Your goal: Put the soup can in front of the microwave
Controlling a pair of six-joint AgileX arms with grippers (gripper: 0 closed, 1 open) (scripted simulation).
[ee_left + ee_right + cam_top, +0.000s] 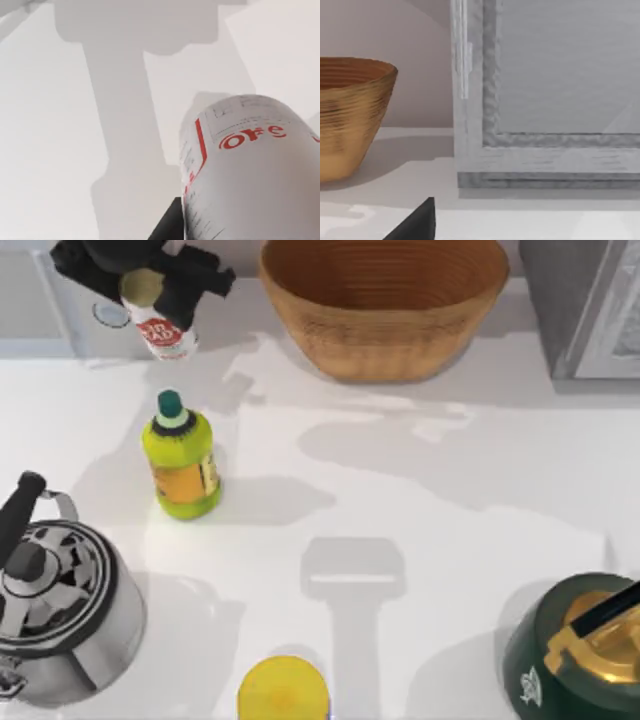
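Note:
My left gripper (150,290) hangs at the table's back left, shut on the soup can (165,332). The can is white and red with a dull gold top, and it tilts in the grip. It sits right in front of the light grey microwave (50,310), close to a round knob (108,312). Whether the can touches the table I cannot tell. In the left wrist view the soup can (250,170) looms close above the white table, with a dark finger (167,227) beside it. In the right wrist view one dark fingertip (417,222) of the parked right arm shows.
A woven basket (385,300) stands at the back middle, with a darker grey appliance (590,300) at the back right. A yellow-green bottle (180,460) stands near the can. A steel kettle (55,610), a yellow-lidded container (283,690) and a green kettle (580,650) line the front.

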